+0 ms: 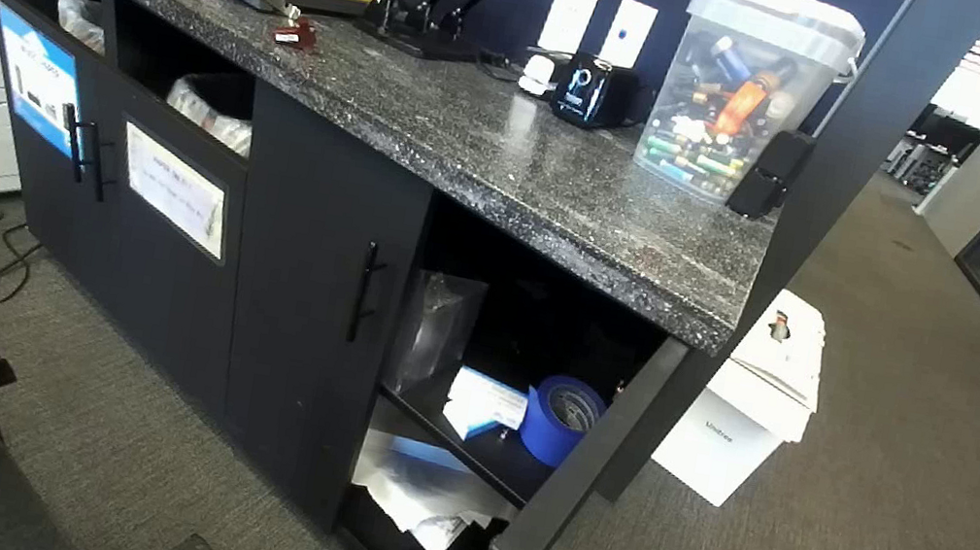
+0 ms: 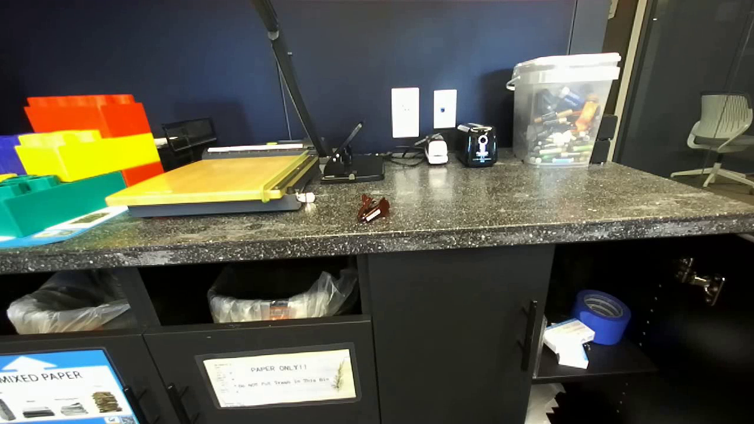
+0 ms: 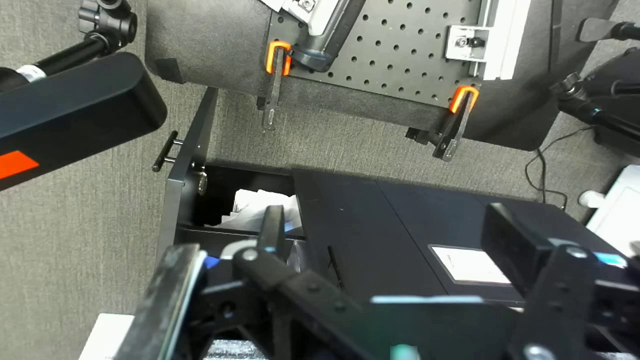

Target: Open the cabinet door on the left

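Note:
The cabinet door [image 1: 303, 305] is a flat matte-black panel and stands closed in both exterior views [image 2: 453, 330]. Its slim vertical black handle [image 1: 362, 292] is near its right edge, beside the open compartment; the handle also shows in an exterior view [image 2: 529, 335]. In the wrist view the door [image 3: 360, 215] lies beyond my fingers, with its handle [image 3: 334, 265] partly hidden behind the left finger linkage. My gripper [image 3: 392, 227] is open, its fingers wide apart with nothing between them. The gripper is out of both exterior views.
The twin door [image 1: 568, 494] stands swung open at the right, but at the left in the wrist view [image 3: 187, 165]. Blue tape [image 1: 561, 419] lies on the shelf inside. The black base table [image 3: 370, 100] with orange-tipped clamps [image 3: 278, 57] faces the cabinet. The speckled counter [image 1: 473, 135] carries a paper cutter [image 2: 218, 176].

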Controlling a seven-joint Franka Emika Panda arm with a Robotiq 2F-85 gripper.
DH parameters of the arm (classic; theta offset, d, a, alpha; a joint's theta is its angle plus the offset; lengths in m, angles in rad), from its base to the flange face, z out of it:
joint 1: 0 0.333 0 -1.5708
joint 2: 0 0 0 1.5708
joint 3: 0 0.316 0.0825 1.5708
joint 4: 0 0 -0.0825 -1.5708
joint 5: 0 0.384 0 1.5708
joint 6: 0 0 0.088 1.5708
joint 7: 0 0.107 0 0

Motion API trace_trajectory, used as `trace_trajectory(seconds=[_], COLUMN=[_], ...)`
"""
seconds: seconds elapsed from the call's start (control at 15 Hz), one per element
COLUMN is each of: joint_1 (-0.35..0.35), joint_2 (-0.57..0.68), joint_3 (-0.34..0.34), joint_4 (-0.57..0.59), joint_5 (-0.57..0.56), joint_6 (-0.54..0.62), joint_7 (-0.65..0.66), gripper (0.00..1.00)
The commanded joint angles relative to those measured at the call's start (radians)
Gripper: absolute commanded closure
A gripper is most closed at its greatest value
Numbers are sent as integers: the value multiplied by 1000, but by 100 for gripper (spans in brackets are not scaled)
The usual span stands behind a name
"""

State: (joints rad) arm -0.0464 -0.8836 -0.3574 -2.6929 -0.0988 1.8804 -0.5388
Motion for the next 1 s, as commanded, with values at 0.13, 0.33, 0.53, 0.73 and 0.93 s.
trace_trajectory(seconds=[0.13,0.33,0.53,0.73,0.93], joint_1=[56,103,128,170,224], joint_2=[140,311,498,694,908], joint_3=[86,159,199,207,224], joint_4=[11,-1,-19,-10,13], joint_5=[87,170,244,355,518], joint_6=[125,341,588,841,1096], joint_7=[141,265,338,342,293], gripper=[0,0,0,0,0])
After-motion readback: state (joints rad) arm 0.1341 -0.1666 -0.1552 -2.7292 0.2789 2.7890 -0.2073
